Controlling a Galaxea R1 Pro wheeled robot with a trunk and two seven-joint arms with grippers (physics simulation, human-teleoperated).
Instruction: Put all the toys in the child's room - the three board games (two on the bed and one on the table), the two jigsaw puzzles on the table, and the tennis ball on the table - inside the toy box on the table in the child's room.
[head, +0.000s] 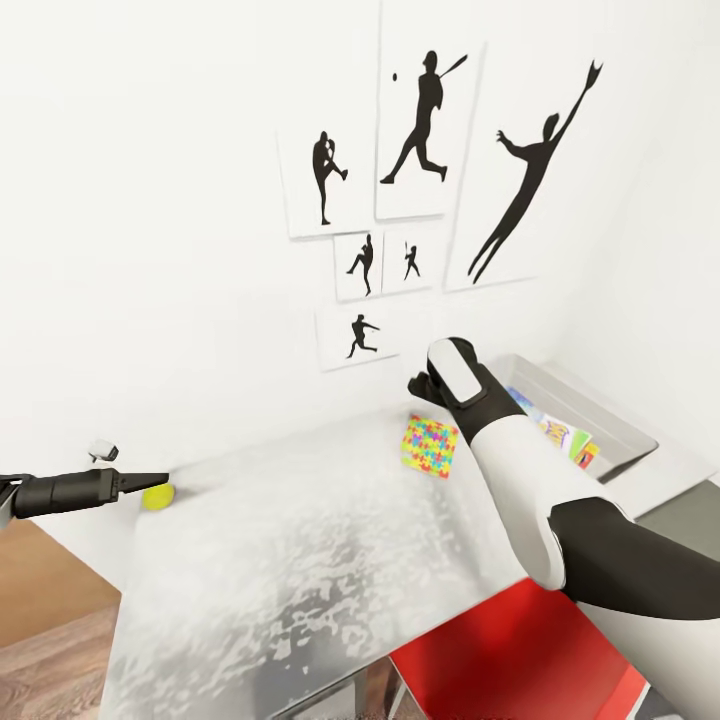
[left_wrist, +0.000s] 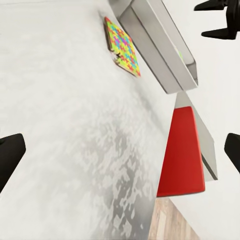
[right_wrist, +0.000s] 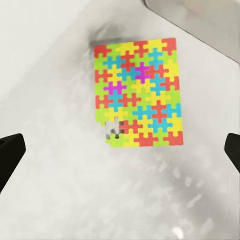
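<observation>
A jigsaw puzzle (head: 430, 446) (left_wrist: 122, 47) (right_wrist: 137, 92) lies flat on the table (head: 300, 560) near the toy box (head: 610, 420) (left_wrist: 160, 45). Colourful flat game boxes (head: 558, 432) lie inside the toy box. My right gripper (head: 422, 388) (right_wrist: 120, 150) hovers open well above the puzzle, with nothing between its fingers. The tennis ball (head: 158, 496) rests at the table's far left edge by the wall. My left gripper (head: 148, 483) (left_wrist: 120, 152) is open, its tips up clear of the ball and pointing across the table. The left wrist view also catches the right gripper (left_wrist: 220, 20).
A red chair (head: 520, 650) (left_wrist: 182, 150) is tucked under the table's near right side. The white wall with black sports silhouettes (head: 430, 190) runs along the back of the table. Wood floor (head: 50, 610) shows at the left.
</observation>
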